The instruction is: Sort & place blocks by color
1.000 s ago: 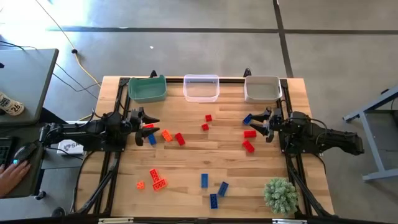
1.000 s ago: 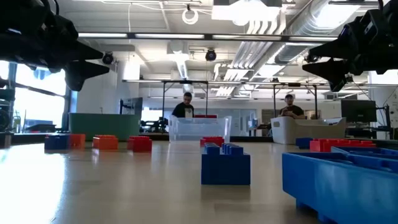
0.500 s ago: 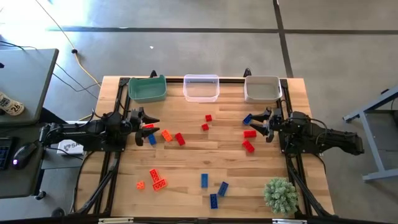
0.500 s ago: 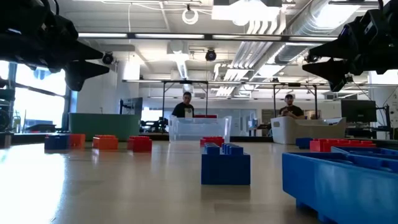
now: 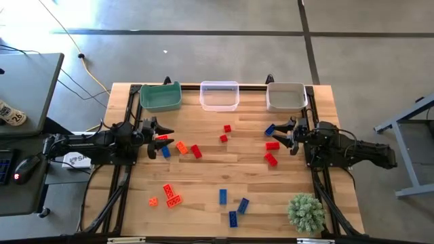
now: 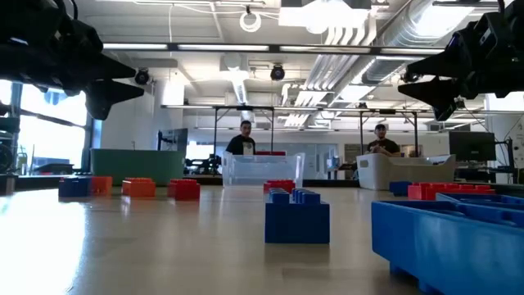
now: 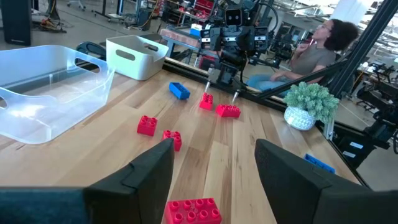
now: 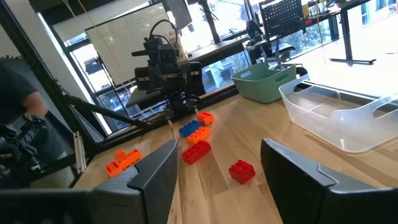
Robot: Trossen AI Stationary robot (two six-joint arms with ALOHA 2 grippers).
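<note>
Small studded plastic toy blocks in red (image 5: 196,151), orange (image 5: 172,196) and blue (image 5: 222,196) lay scattered across the wooden table (image 5: 210,179), none inside the green plastic bin (image 5: 161,97), the clear plastic bin (image 5: 220,95) or the grey plastic bin (image 5: 285,97) along the far edge. The left gripper (image 5: 163,131) and right gripper (image 5: 282,135) hovered at opposite sides, fingers spread wide and empty.

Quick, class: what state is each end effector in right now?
Left end effector: open, holding nothing.
Right end effector: open, holding nothing.
</note>
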